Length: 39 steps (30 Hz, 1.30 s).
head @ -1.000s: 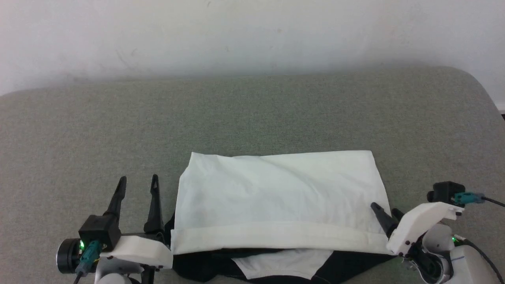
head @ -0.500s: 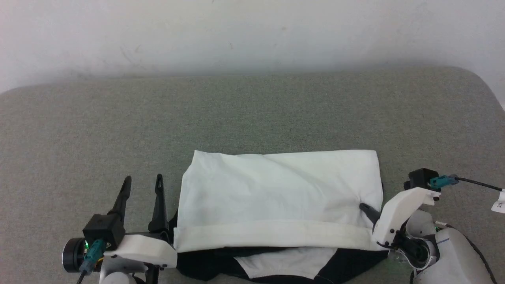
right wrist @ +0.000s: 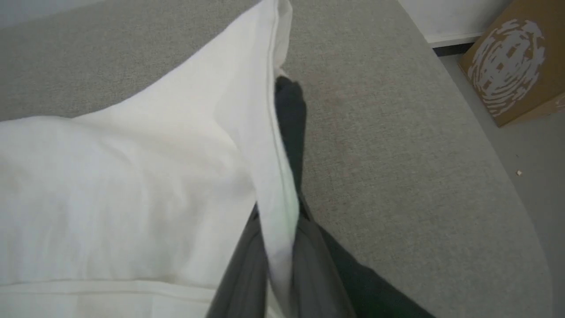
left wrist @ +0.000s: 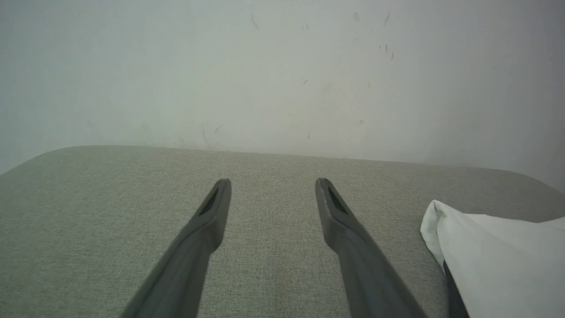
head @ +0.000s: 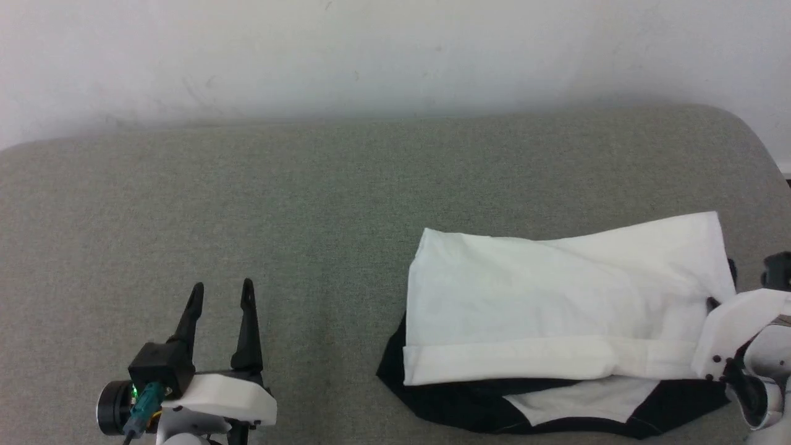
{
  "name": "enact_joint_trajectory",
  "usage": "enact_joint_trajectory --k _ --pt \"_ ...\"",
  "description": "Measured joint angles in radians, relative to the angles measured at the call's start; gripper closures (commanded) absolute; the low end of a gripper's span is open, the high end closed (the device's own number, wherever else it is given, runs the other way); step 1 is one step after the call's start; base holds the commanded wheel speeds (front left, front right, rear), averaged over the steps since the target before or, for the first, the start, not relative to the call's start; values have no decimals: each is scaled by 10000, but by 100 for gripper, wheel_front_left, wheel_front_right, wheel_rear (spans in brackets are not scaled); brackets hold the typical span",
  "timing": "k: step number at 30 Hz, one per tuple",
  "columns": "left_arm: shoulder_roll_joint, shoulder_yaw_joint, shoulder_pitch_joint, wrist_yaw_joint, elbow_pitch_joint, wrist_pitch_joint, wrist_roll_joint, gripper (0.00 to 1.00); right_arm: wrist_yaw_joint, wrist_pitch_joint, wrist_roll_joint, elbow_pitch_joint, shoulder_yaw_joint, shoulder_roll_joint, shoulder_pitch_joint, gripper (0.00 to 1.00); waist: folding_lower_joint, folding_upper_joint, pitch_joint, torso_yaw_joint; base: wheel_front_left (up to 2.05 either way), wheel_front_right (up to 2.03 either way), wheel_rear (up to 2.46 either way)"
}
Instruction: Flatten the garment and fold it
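Grey-green cloth covers the bench (head: 309, 185), and on its right part lies the garment (head: 556, 290), folded so that a broad white panel sits on top with a turned white hem along the near side. Black sleeve cloth and a white wedge stick out beneath that hem.

The left pincer (head: 222, 285) stands at the lower left with its two fingers spread wide, holding nothing and well apart from the shirt. The left wrist view shows the same pincer (left wrist: 272, 183) with bare bench cloth between the fingers, and a white corner of the garment (left wrist: 499, 260) at the lower right.

At the shirt's right edge, the head view shows mostly a white housing where the right arm meets the cloth. The right wrist view is plainer: the right pincer (right wrist: 279, 221) is closed narrowly on the white side hem of the garment (right wrist: 132, 176), which runs up between its dark fingers (right wrist: 238, 274), with a black strip just beside the hem.

Past the bench's rounded corner, that view also shows a brown cardboard box (right wrist: 512, 62) standing on the floor (right wrist: 543, 176); its contents cannot be told.
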Motion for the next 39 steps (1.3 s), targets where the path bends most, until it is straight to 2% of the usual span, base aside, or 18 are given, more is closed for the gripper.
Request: enact_joint_trajectory --k 3,7,14,18,22,27,37,38,39 --pt "-46 19 11 -4 -19 0 79 0 0 127 -230 -652 -65 -2 145 100 0 0 41 -35 0 0 0" --pt "-81 27 8 -15 -69 0 150 0 0 422 -238 -1659 679 -12 330 100 0 0 107 -73 0 0 0" --pt "-109 27 -13 -102 -119 0 245 0 -2 1290 460 -3400 3051 -29 535 100 0 0 224 -33 0 0 0" --pt "-142 25 -53 -167 -125 0 278 0 -2 1651 685 -3781 4504 -25 510 100 0 0 284 35 0 0 0" --pt "-194 -15 -177 -180 -127 0 280 0 -2 1829 853 -3473 5570 -19 311 100 0 0 353 160 0 0 0" --pt "-259 -86 -312 -263 -130 0 326 0 -2 1812 1129 -2347 6437 -19 -89 100 0 0 499 401 0 0 0" --pt "-374 -121 -513 -276 -117 0 366 0 -2 1091 1732 171 6951 -23 -1242 100 1 0 954 890 0 0 0" --pt "-378 -119 -519 -278 -117 0 366 0 -2 1035 1833 349 6970 -25 -1318 78 1 0 994 926 0 0 0" --pt "-382 -115 -520 -278 -113 0 368 0 -2 963 1885 479 7001 -29 -1392 38 1 0 1033 954 0 0 0"
